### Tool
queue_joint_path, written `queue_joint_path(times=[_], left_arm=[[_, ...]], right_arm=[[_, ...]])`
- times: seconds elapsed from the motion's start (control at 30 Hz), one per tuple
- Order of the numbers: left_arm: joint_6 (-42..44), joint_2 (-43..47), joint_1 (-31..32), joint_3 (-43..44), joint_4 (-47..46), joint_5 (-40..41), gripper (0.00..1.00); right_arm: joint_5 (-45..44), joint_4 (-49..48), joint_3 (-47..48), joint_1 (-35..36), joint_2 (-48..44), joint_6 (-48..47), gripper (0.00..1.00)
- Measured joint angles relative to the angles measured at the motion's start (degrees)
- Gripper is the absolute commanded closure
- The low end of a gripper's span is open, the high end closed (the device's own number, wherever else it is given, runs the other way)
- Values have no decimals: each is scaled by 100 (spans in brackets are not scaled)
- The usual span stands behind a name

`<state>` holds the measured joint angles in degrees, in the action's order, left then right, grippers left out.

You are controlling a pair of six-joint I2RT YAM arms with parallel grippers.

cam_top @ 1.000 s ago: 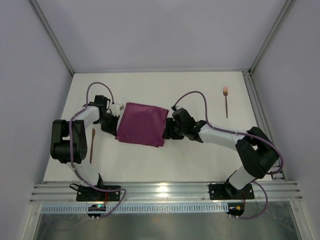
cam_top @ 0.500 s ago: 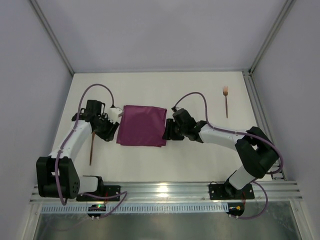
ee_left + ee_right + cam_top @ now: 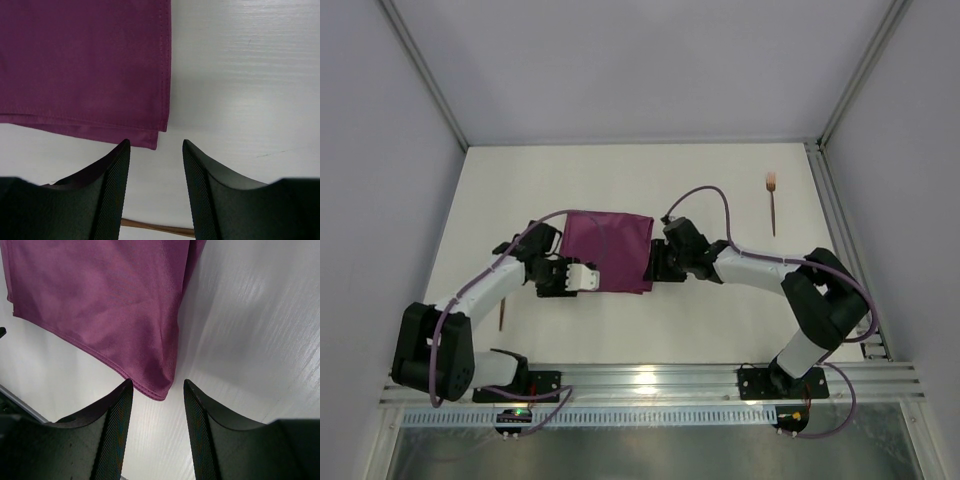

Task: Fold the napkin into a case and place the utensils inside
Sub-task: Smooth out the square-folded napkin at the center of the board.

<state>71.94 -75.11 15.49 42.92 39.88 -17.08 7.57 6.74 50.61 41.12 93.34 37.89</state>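
Note:
The maroon napkin (image 3: 613,250) lies flat as a folded, layered rectangle in mid-table. My left gripper (image 3: 582,280) hovers open over its near-left part; in the left wrist view a napkin (image 3: 85,65) corner lies just ahead of the open left gripper (image 3: 155,145), with nothing between the fingers. My right gripper (image 3: 657,262) stands open at the napkin's right edge; in the right wrist view the napkin (image 3: 100,300) corner sits just ahead of the right gripper (image 3: 156,385), untouched. The copper fork (image 3: 772,203) lies far right. Another utensil (image 3: 501,314) lies left, also behind the left fingers (image 3: 157,228).
The white table (image 3: 720,320) is bounded by a metal rail (image 3: 650,380) at the near edge and frame posts (image 3: 825,215) at the sides. The left arm's cable (image 3: 590,235) loops over the napkin.
My left gripper opened, let go of the napkin's near-left corner, and swung toward the near-left side. The napkin settled flat and squarer. The right arm barely moved.

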Motion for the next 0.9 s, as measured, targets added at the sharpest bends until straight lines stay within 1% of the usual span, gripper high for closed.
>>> queue_joint_path(times=[0.07, 0.2, 0.37, 0.47, 0.5, 0.57, 0.6, 0.67, 0.7, 0.77, 0.8, 0.9], left_arm=[[402, -31, 52, -66, -42, -9, 51], [946, -260, 76, -107, -149, 11, 53], [1316, -638, 81, -85, -221, 114, 55], [1427, -680, 87, -79, -315, 155, 63], [1445, -693, 90, -79, -337, 162, 68], [1471, -717, 90, -79, -372, 173, 73], [1488, -719, 90, -79, -385, 175, 78], [1526, -728, 90, -85, -398, 179, 81], [1532, -728, 90, -90, -400, 184, 87], [1545, -728, 90, -103, -413, 188, 92], [1537, -728, 90, -105, -426, 190, 97], [1519, -723, 90, -105, -444, 188, 98]], right_arm=[[24, -2, 0, 0, 66, 0, 50], [59, -2, 2, 0, 144, 2, 51], [74, -7, 4, 0, 153, 2, 51], [74, -7, 4, 0, 153, 0, 51], [74, -9, 4, 0, 153, 0, 51], [74, -9, 4, 0, 153, 0, 51], [74, -9, 4, 0, 153, 0, 51], [74, -9, 4, 0, 153, 0, 51], [74, -9, 4, 0, 153, 0, 51], [74, -11, 4, 0, 153, 0, 51], [74, -9, 4, 0, 153, 0, 51], [74, -9, 20, 0, 153, 0, 51]])
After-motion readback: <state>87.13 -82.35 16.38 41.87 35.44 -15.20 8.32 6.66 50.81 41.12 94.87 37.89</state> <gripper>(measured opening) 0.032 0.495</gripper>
